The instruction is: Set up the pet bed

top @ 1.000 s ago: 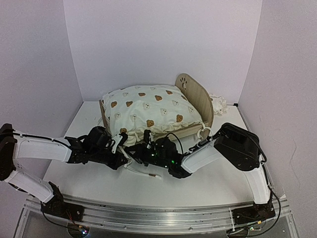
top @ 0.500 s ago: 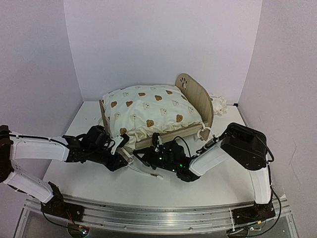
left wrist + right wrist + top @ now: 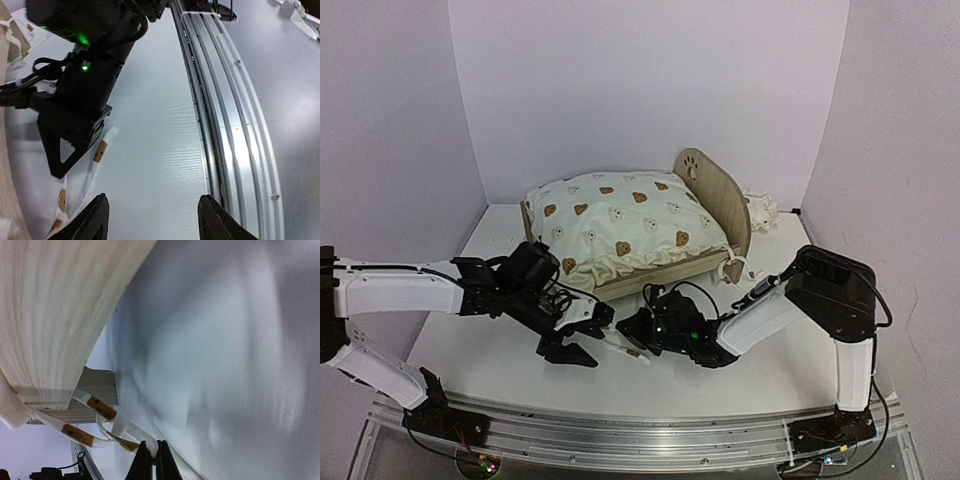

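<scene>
Pet bed point(image 3: 718, 205) at table's point(image 3: 500, 365) 12 o'clock, cushion point(image 3: 620, 222) on top.
L gripper point(image 3: 582, 335) at bed's 6 o'clock, jaws apart, nothing held; R gripper point(image 3: 154, 454) clamped on white tie strap point(image 3: 107, 413).

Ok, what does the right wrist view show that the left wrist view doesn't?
Only the right wrist view: the right gripper shut on the white tie strap, and the wooden side of the pet bed up close.
Only the left wrist view: the left gripper open with nothing between its fingers, the right gripper from outside with a green light on it, and the metal rail at the table edge.
Both: the brown-tipped strap, the white table surface and some of the bed's light wood.
</scene>
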Action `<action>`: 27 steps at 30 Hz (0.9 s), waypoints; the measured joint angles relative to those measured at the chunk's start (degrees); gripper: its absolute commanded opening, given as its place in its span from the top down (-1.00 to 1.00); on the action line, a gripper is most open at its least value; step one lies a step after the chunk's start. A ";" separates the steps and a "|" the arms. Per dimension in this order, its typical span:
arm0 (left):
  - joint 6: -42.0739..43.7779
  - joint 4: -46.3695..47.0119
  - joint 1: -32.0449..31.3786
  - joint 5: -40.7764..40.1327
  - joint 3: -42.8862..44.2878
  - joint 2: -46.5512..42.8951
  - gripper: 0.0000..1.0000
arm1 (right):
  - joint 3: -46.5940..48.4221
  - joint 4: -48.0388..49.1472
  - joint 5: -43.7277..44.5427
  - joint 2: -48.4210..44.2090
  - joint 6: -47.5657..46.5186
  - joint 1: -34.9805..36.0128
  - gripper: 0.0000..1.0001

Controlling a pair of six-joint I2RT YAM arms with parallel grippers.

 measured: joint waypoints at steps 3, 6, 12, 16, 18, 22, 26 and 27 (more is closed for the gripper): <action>2.04 -0.34 -0.49 -0.87 0.71 2.01 -0.22 | 0.00 -0.59 0.25 -0.30 -0.04 -0.12 1.00; 8.47 -0.04 -0.87 -4.20 2.72 7.45 -0.22 | 0.55 -1.85 -0.58 -0.38 0.22 -1.07 1.00; 16.03 1.36 -0.88 -7.74 6.22 17.14 -0.23 | 2.72 -3.07 -4.96 1.10 0.40 -4.86 1.00; 16.59 4.12 -1.25 -7.67 9.29 21.34 -0.23 | 4.74 -3.47 -8.84 3.27 0.18 -6.40 1.00; 16.40 6.33 -1.34 -7.96 10.73 23.38 -0.23 | 5.18 -3.70 -10.80 4.08 0.12 -7.11 1.00; 15.56 7.82 -1.38 -8.67 13.68 27.55 -0.20 | 5.25 -4.70 -13.48 4.96 -0.53 -8.27 1.00; 15.39 6.32 -1.65 -9.75 18.26 32.49 -0.09 | 5.27 -5.45 -14.14 5.10 -0.98 -9.80 1.00; 15.58 5.25 -1.69 -9.89 19.38 33.51 -0.06 | 5.28 -5.53 -14.18 5.10 -0.89 -9.99 1.00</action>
